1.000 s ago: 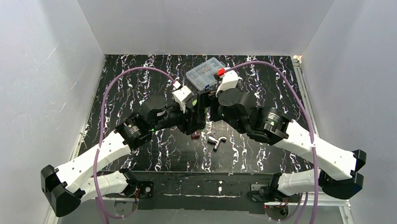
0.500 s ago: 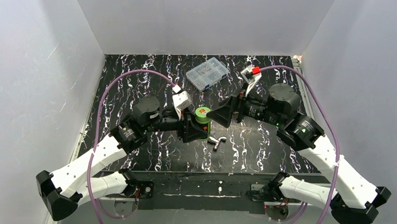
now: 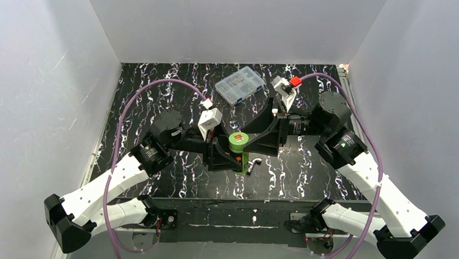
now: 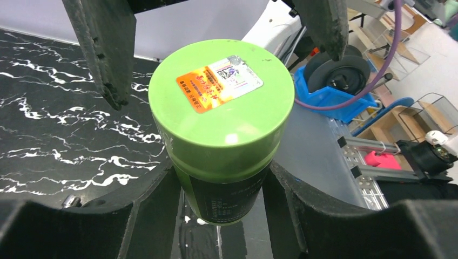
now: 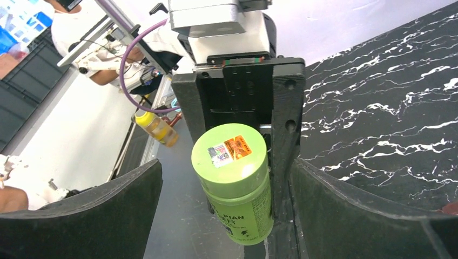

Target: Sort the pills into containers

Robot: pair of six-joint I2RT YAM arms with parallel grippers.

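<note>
Left gripper was clamped on the body of the dark bottle and held it upright over the middle of the black marbled table. Right gripper stood wide open, its fingers flanking the green cap without contact. Risk noted: an off-centre closure would tilt the bottle, and a weak hold would let the whole bottle turn with the cap.

L gripper clamped mid-width, R gripper wide open, facing each other.
</note>
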